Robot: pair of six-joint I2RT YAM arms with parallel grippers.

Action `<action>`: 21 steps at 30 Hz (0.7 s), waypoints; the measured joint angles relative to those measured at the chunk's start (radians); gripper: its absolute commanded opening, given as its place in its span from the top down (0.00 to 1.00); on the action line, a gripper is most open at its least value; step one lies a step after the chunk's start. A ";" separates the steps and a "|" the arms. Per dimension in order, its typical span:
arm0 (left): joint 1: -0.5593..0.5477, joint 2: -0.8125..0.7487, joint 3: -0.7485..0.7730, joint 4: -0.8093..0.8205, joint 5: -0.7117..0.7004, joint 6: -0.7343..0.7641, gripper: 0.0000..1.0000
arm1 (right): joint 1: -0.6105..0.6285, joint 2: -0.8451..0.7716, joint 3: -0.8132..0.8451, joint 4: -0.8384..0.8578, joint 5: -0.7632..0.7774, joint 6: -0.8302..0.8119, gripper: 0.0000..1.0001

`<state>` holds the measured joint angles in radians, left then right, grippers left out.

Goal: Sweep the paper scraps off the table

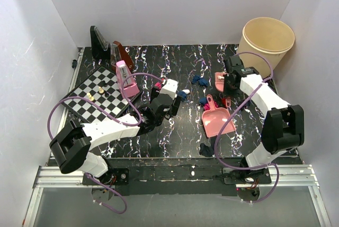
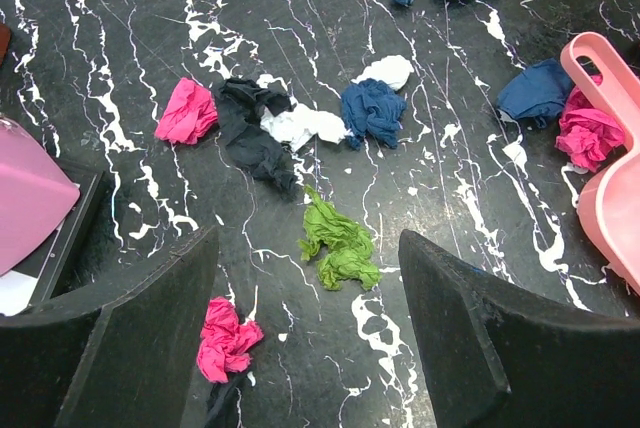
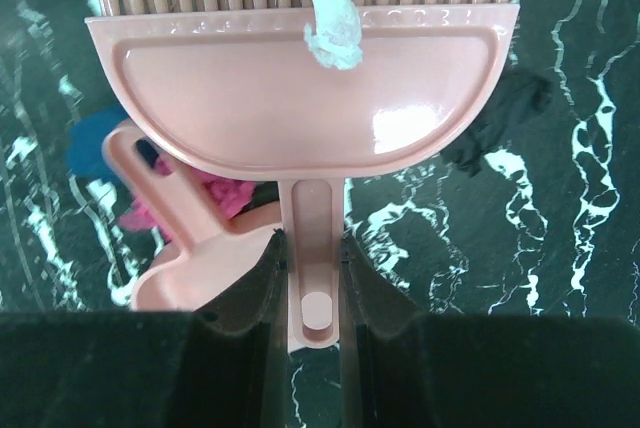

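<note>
Crumpled coloured paper scraps (image 2: 340,248) dot the black marbled table (image 2: 120,48) mid-frame, unswept; the right claw (image 3: 312,278), pinching a pink plastic brush (image 3: 300,88), should sweep them next, while the left claw (image 2: 308,278) hangs spread.

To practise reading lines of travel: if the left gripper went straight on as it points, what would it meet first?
Probably the green paper scrap, lying ahead of the open left gripper; depth is unclear.

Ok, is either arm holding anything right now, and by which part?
The right gripper clamps the pink plastic hand brush by its narrow handle; the left gripper is open and empty.
</note>
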<state>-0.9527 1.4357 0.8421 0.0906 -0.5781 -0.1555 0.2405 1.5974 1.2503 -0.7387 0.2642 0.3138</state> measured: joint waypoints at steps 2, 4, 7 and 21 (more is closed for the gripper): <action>0.002 0.000 0.000 0.000 -0.005 0.000 0.28 | 0.039 -0.007 0.015 -0.019 0.000 -0.007 0.92; 0.006 0.000 0.000 -0.001 -0.010 -0.002 0.28 | 0.079 -0.015 0.024 -0.030 -0.010 -0.012 0.92; 0.013 0.000 0.000 -0.005 -0.018 -0.010 0.27 | 0.132 -0.032 0.031 -0.043 -0.067 -0.015 0.89; 0.081 -0.052 -0.045 -0.014 -0.088 -0.069 0.26 | 0.341 -0.024 -0.026 0.124 -0.553 0.108 0.92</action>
<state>-0.8719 1.3838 0.7967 0.0761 -0.6662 -0.2241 0.5819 1.5734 1.2240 -0.6151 -0.2890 0.4221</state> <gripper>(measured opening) 0.741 0.244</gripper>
